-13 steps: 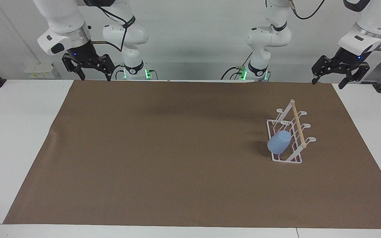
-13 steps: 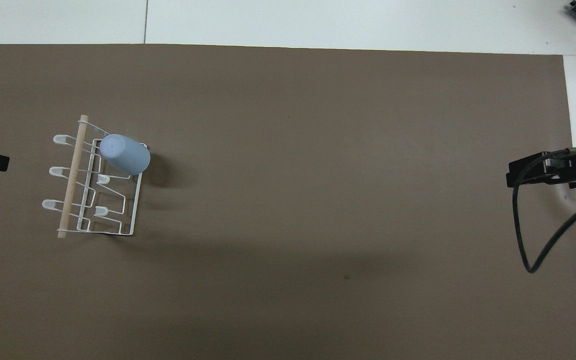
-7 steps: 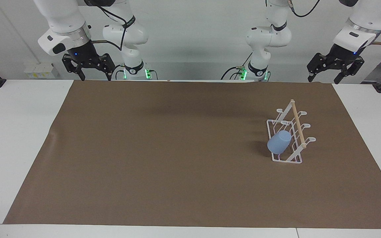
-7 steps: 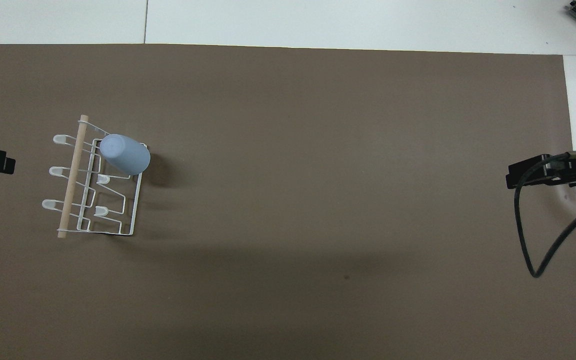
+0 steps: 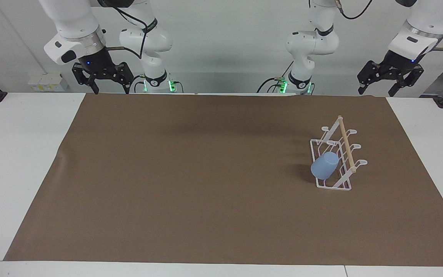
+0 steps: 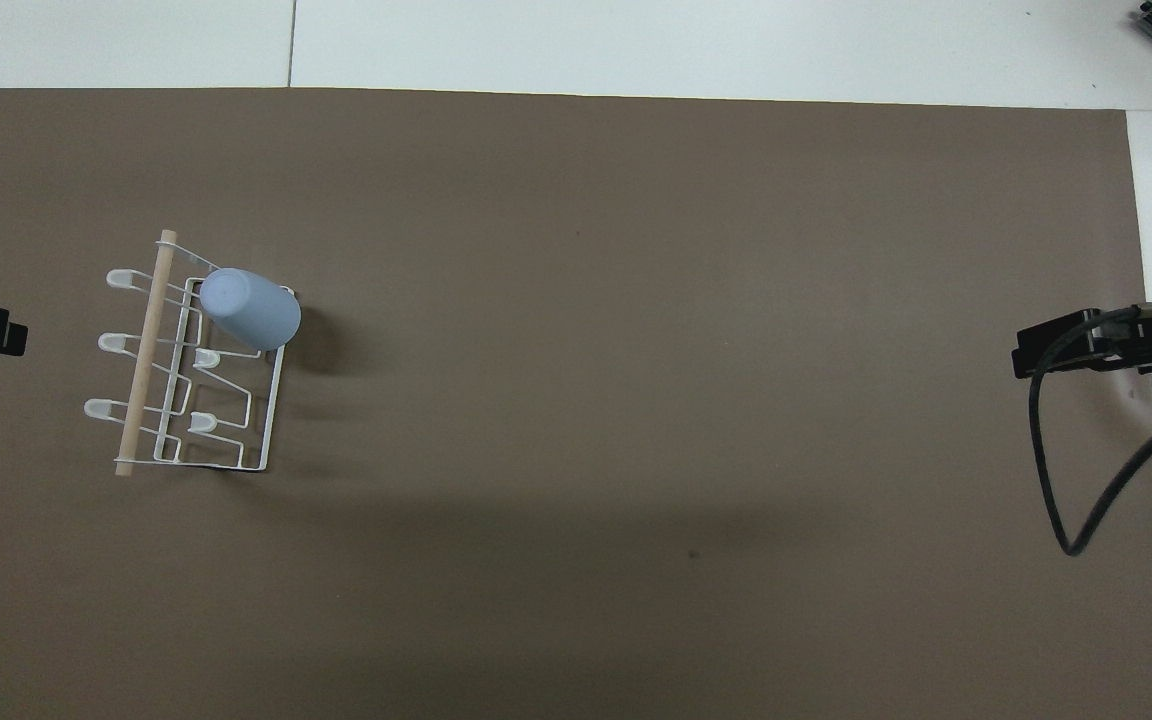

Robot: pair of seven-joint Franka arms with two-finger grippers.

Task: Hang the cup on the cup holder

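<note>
Up and back a touch since a second ago for the left gripper [image 5: 375, 92], now parked high over the mat's edge at the left arm's end of the table, close to the robots. Pincer spread wide, holding nothing. No change worth calling for the right gripper [image 5: 112, 91]: hanging over the mat's edge at the right arm's end, also spread wide, also empty. Both well apart from the action.

And the cup [image 5: 324, 165]? Already on the cup holder [image 5: 348, 149], mouth down and bottom up, tilted over one slanted prong. Sits at the end of the rack farthest from the robots, on the row of prongs facing the table's middle. Nothing touching it but the rack itself. Rack standing square on the brown mat [image 5: 206, 173], toward the left arm's end of the table.

Looks, then, like the last step: hanging done, release done, retreat under way or finished. Hard to see much left to do. For the next move, probably just a settle into rest for both arms, kept clear of the rack so as not to nudge it. Worth a glance at the seating, too: a light tumbler on a thin wire loop, leaning outward, liable to tip off with a knock.

As for contents: one cup on the rack and no more. Remaining prongs bare, all five that show, three on the outer row and two beside the cup. Inside of the cup hidden, mouth turned down.
</note>
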